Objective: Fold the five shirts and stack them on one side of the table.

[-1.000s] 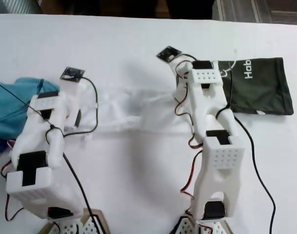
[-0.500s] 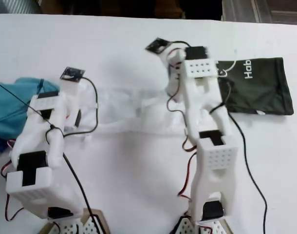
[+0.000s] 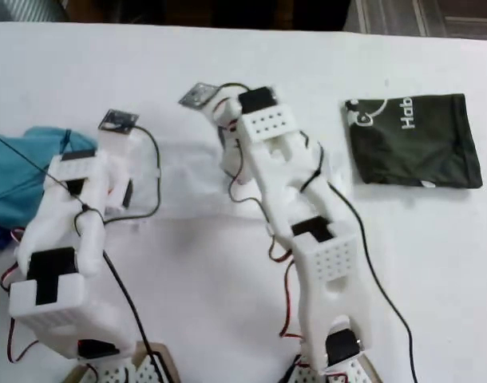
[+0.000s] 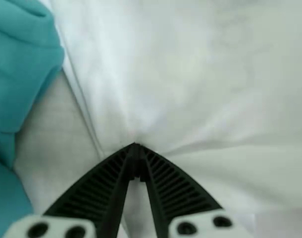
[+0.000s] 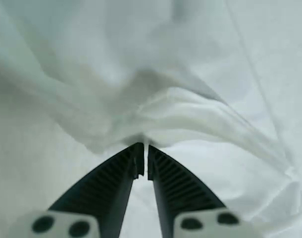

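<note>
Left wrist view: hand [image 4: 136,152] on shirt [image 4: 190,74]

There were three shirts: one white shirt [image 3: 188,171] at centre, one teal shirt [image 3: 20,171] at left edge, one dark green shirt [image 3: 419,144] upper right. Two arms: left arm [image 3: 64,231], right arm [image 3: 307,231].

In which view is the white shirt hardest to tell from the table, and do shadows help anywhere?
High view: white shirt nearly merges with the bright white table. Left wrist view: soft shadow marks its edge. Right wrist view: grey shadows show the folds.
</note>
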Robot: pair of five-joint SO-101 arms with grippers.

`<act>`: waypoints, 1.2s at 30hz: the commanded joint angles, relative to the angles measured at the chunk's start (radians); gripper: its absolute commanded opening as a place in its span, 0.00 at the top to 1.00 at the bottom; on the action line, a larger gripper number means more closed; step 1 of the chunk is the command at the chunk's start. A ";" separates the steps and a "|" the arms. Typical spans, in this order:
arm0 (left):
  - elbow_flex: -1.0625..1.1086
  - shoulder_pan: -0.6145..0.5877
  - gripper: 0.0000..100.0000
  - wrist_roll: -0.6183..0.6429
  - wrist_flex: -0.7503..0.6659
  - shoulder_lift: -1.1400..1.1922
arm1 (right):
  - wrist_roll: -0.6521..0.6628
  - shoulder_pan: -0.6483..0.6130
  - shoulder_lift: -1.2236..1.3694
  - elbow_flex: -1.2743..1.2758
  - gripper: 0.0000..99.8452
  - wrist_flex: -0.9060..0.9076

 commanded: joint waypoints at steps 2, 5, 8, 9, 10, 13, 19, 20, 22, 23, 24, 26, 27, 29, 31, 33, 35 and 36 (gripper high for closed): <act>0.001 0.009 0.97 0.003 -0.011 -0.014 | -0.052 -0.028 0.059 -0.018 0.98 -0.085; 0.001 0.009 0.97 0.003 -0.011 -0.014 | -0.063 -0.050 0.094 -0.031 0.98 -0.096; 0.001 0.009 0.97 0.003 -0.011 -0.014 | -0.064 -0.056 0.091 -0.060 0.98 -0.090; 0.001 0.009 0.97 0.003 -0.011 -0.014 | -0.064 -0.053 0.084 -0.083 0.98 -0.071; 0.001 0.009 0.97 0.003 -0.011 -0.014 | -0.064 -0.047 0.070 -0.109 0.98 -0.047; 0.001 0.009 0.97 0.003 -0.011 -0.014 | -0.064 0.002 0.007 -0.186 0.98 0.039; 0.001 0.009 0.97 0.003 -0.011 -0.014 | -0.064 0.170 -0.136 -0.161 0.98 0.142; 0.001 0.009 0.97 0.003 -0.011 -0.014 | -0.060 0.199 -0.153 -0.109 0.98 0.142; 0.001 0.009 0.97 0.003 -0.011 -0.014 | -0.057 0.240 -0.173 0.017 0.98 0.142; 0.001 0.009 0.97 0.003 -0.011 -0.014 | -0.055 0.255 -0.186 0.092 0.98 0.139; 0.001 0.009 0.97 0.003 -0.011 -0.014 | -0.055 0.266 -0.199 0.157 0.98 0.124; 0.001 0.009 0.97 0.003 -0.011 -0.014 | -0.041 0.289 -0.248 0.282 0.98 0.061; 0.001 0.009 0.97 0.003 -0.011 -0.014 | -0.032 0.298 -0.282 0.345 0.98 0.013; -0.001 0.009 0.97 0.002 -0.011 -0.014 | -0.028 0.309 -0.355 0.482 0.98 -0.093; -0.001 0.009 0.97 0.002 -0.011 -0.014 | -0.026 0.311 -0.427 0.621 0.98 -0.188; -0.001 0.009 0.97 0.002 -0.011 -0.014 | -0.012 0.318 -0.490 0.743 0.98 -0.274; -0.001 0.009 0.97 0.002 -0.011 -0.014 | 0.021 0.341 -0.538 0.832 0.98 -0.344; -0.001 0.009 0.97 0.002 -0.011 -0.014 | 0.035 0.355 -0.556 0.865 0.98 -0.375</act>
